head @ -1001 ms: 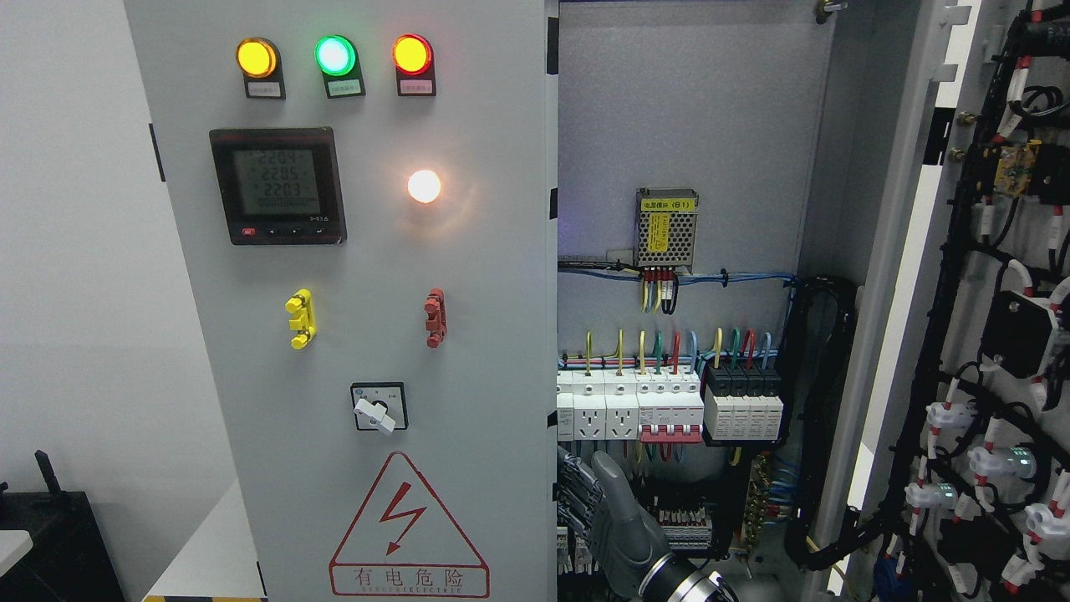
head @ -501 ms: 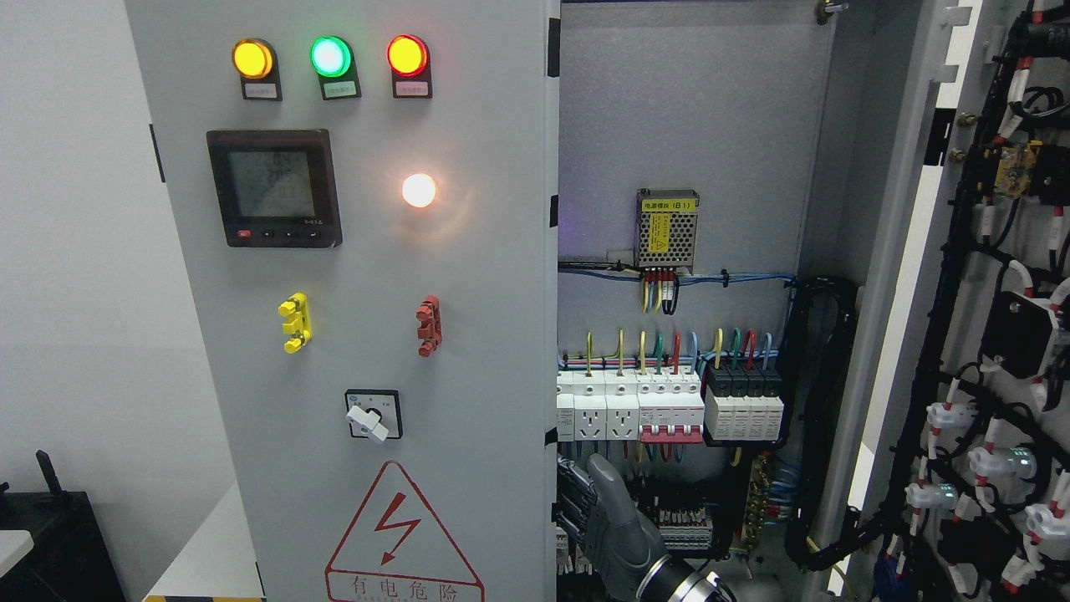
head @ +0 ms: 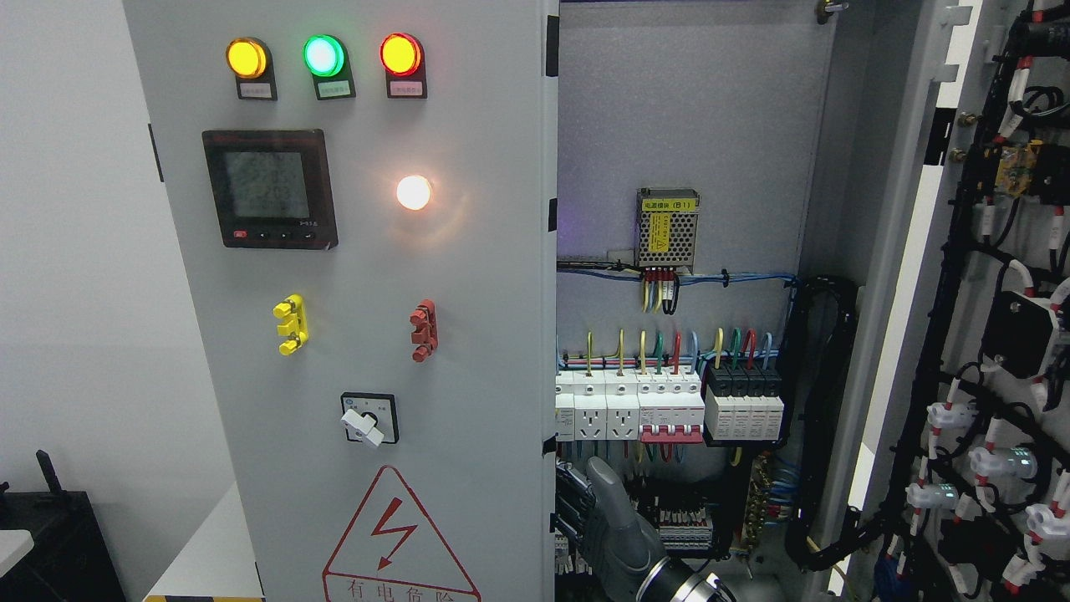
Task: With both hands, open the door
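Room: a plain pale wall (head: 75, 251) fills the left of the frame; at the lower left corner stands a dark box-like object (head: 50, 543), with a white floor strip beside it.
Cabinet: a grey electrical cabinet takes up most of the picture, its inside open to view in the middle and right of the frame.
Left door (head: 376, 334): a grey panel from the top edge to the bottom edge, left of centre, swung a little ajar, its right edge standing in front of the cabinet interior.
Door fittings: three lit lamps, amber, green and red, in a row near the top; a dark meter (head: 269, 188) below them; a glowing white lamp (head: 414, 192) to its right; a yellow clip (head: 290, 323) and a red clip (head: 423, 330) at mid height; a rotary switch (head: 368, 419) lower down; a red lightning warning triangle (head: 393, 543) at the bottom.
Right door (head: 1003, 334): at the far right of the frame, swung wide open, its inner face covered with black cable bundles and white connectors.
Interior: a small mesh power supply (head: 666, 228) on the back plate; a row of white breakers (head: 669, 410) with coloured wires below it.
Robot hand (head: 606, 522): grey, at the bottom centre just right of the left door's edge, pointing upward, with a round wrist joint below it. Which arm it belongs to cannot be told, nor whether it grips the door edge.
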Action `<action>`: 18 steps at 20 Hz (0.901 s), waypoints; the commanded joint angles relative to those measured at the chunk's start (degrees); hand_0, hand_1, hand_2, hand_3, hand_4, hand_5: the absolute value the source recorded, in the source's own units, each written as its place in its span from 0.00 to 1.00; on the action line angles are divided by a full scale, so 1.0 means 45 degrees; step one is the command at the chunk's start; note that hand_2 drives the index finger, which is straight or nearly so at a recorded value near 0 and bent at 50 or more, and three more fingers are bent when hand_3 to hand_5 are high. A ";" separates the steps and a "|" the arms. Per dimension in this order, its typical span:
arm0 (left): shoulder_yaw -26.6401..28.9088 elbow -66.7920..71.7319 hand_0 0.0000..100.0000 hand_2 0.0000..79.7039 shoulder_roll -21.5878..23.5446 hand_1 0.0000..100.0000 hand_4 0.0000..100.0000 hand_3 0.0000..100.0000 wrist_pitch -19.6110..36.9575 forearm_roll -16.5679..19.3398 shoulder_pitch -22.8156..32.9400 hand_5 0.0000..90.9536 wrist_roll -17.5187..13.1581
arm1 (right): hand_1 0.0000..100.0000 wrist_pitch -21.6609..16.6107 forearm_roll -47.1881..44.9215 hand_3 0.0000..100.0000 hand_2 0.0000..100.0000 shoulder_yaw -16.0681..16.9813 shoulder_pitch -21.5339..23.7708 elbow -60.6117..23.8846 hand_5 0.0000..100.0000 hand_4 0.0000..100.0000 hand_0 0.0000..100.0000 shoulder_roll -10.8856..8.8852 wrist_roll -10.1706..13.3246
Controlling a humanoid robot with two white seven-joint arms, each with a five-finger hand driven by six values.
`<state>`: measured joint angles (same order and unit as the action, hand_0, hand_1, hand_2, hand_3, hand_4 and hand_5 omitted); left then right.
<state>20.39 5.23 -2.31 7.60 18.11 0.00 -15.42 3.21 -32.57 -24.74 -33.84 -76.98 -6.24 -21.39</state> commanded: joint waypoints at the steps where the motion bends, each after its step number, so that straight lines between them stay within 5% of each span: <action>1: 0.0000 -0.0010 0.00 0.00 -0.0015 0.00 0.04 0.00 -0.0010 0.0000 0.0058 0.00 0.0009 | 0.00 -0.0010 -0.0008 0.00 0.00 -0.0010 0.0040 -0.0373 0.00 0.00 0.00 -0.0058 -0.0303; 18: 0.0000 -0.0010 0.00 0.00 -0.0015 0.00 0.04 0.00 -0.0010 0.0000 0.0058 0.00 0.0009 | 0.00 -0.0010 -0.0360 0.00 0.00 -0.0518 0.0196 -0.0705 0.00 0.00 0.00 -0.0058 -0.1183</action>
<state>20.39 5.23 -2.32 7.60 18.11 0.00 -15.42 3.22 -33.62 -25.98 -33.27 -79.20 -6.45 -26.37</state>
